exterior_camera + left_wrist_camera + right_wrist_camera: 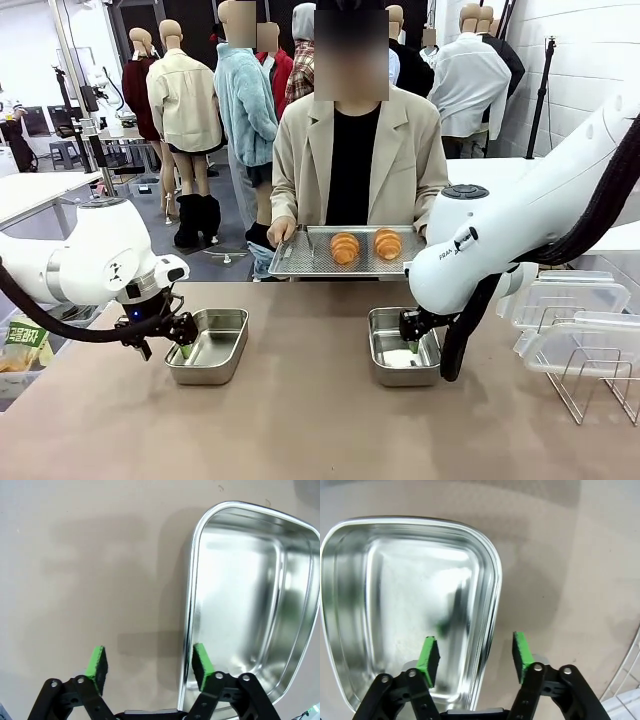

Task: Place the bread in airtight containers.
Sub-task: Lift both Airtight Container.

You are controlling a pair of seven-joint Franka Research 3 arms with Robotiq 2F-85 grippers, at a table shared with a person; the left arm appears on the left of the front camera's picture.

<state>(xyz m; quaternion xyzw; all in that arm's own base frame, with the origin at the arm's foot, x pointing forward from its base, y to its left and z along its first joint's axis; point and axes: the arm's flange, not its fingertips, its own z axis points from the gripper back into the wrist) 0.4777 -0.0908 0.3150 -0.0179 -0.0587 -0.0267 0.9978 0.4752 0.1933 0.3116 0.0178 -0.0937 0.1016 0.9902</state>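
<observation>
Two pieces of bread [345, 247] [388, 243] lie on a perforated steel tray [300, 262] that the person holds at the table's far edge. Two empty steel airtight containers [215, 350] [385, 350] rest on the table. My left gripper [180, 347] [149, 664] is open and straddles the left container's [240, 595] side wall, one pad inside and one outside. My right gripper [415, 342] [475, 657] is open the same way over the right container's [410, 590] side wall. Neither pad touches the steel.
Clear plastic lids [570, 305] are stacked at the right edge over a wire rack [590, 385]. A green packet [25, 345] lies off the table's left side. The brown tabletop is bare between the containers and along the front.
</observation>
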